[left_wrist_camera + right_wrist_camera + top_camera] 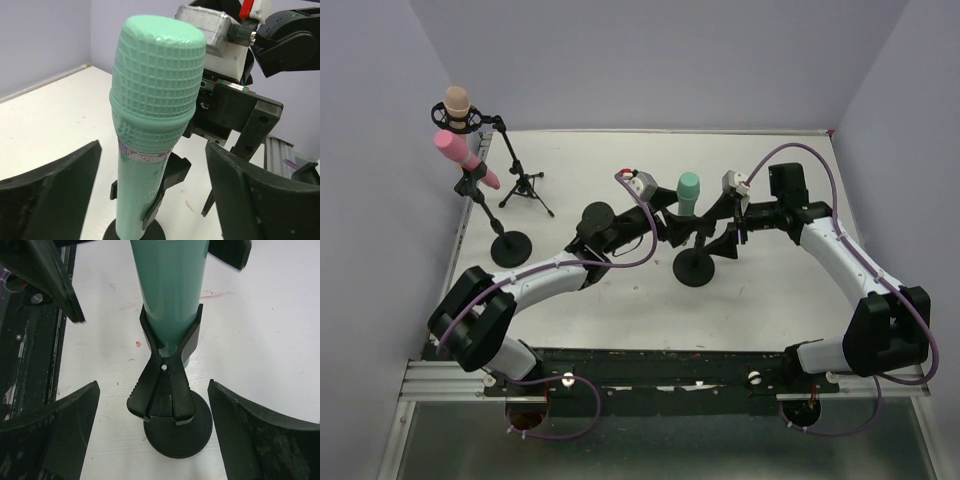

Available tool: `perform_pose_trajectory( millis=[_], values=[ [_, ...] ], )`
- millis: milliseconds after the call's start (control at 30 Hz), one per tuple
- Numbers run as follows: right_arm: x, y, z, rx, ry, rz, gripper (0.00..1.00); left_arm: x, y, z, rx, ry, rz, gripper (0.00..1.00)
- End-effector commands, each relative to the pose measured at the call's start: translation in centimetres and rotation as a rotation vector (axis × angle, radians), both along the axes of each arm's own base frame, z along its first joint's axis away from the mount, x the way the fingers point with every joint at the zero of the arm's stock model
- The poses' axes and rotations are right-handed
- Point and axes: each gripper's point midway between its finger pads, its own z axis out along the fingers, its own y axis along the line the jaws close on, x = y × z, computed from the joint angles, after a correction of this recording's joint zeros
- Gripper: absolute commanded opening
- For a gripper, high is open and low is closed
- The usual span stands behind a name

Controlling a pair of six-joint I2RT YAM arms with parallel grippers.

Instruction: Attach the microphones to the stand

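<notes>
**A:** What sits where, from the left?

**B:** At the far left of the white tabletop (620, 320), a peach-beige microphone (457, 103) stands upright on top of a tripod stand (525, 188). Just in front of it, a pink microphone (460, 155) tilts in the holder of a round-based stand (510, 245). Near the middle, the teal-green microphone (689, 190) stands upright. Its body is pinched in a black spring clip (165, 365) on a third stand (695, 268).

**B:** The left tool (152, 145) is spread wide, with one finger on each side of the teal head and neither touching it. The right tool (152, 384) faces it from the opposite side and sits lower. It is also spread wide, around the clip, and holds nothing.

**A:** So what is the step, and how should it be done well?

**B:** All three microphones look mounted, so I judge the step to be clearing away from the teal one. Each arm should back straight out along its own line, fingers kept wide. The left fingers need to miss the bulging head. The right fingers need to miss the clip's flared handles, since a squeeze there would loosen its hold. The stand looks light on its small base, so a sideways brush could tip it. Moving one arm at a time seems safest, because the two tools are close together.
</notes>
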Motion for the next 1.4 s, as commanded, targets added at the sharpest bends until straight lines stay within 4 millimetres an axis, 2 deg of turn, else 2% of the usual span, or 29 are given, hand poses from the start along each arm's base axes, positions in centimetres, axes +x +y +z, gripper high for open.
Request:
perform_pose_trajectory(
  millis=[0,267,300,433,500,533,700,767,800,867,900,1000,1067,1200,1267,1367],
  values=[
    [-0.5,0.0,-0.5,0.010,0.004,0.018,0.97,0.1,2.6,1.1,0.014,-0.051,0.084,0.99],
    [-0.2,-0.1,-3.1,0.037,-0.011,0.002,0.97,0.0,8.3,1.7,0.025,-0.008,0.178,0.99],
    [-0.1,0.0,-3.2,0.044,-0.035,0.005,0.97,-0.3,9.3,2.2,0.028,-0.004,0.174,0.99],
    [0.1,0.2,-4.2,0.077,-0.009,-0.011,0.96,-1.5,12.4,2.4,0.120,0.043,0.199,0.99],
    [0.0,0.3,-4.5,0.087,0.017,-0.011,0.93,-2.2,14.0,2.3,0.204,0.051,0.249,0.99],
    [0.3,0.5,-4.3,0.106,0.002,-0.008,0.91,-2.7,14.6,2.8,0.223,0.039,0.265,0.99],
    [0.8,1.0,-3.9,0.160,0.023,-0.020,0.84,-5.5,17.9,1.6,0.391,-0.013,0.314,0.99],
    [1.1,1.1,-3.7,0.169,0.015,-0.017,0.76,-6.0,19.2,0.5,0.434,-0.033,0.359,0.99],
    [1.2,1.1,-3.6,0.170,0.015,-0.018,0.68,-6.2,19.8,0.0,0.442,-0.045,0.382,0.99],
    [1.3,1.1,-3.5,0.164,0.015,-0.015,0.46,-6.6,20.6,-0.9,0.428,-0.057,0.417,0.99],
    [1.4,1.1,-3.7,0.154,0.011,-0.018,0.38,-6.6,20.9,-1.4,0.420,-0.062,0.434,0.99],
    [2.1,0.9,-3.2,0.135,-0.008,-0.048,0.22,-6.8,21.8,-1.5,0.393,-0.074,0.482,0.99],
    [3.1,0.4,-2.7,0.117,-0.033,-0.092,0.17,-6.8,22.3,-1.1,0.389,-0.085,0.509,0.99],
    [6.1,-2.1,-0.9,0.103,-0.054,-0.226,0.15,-7.0,22.8,-0.8,0.391,-0.108,0.532,0.99],
    [7.2,-3.1,-0.8,0.063,-0.085,-0.283,0.15,-7.0,22.9,-0.9,0.393,-0.112,0.534,0.99],
    [7.8,-3.2,-0.4,0.053,-0.110,-0.293,0.15,-7.1,22.7,-0.9,0.390,-0.112,0.522,0.99]
  ],
)
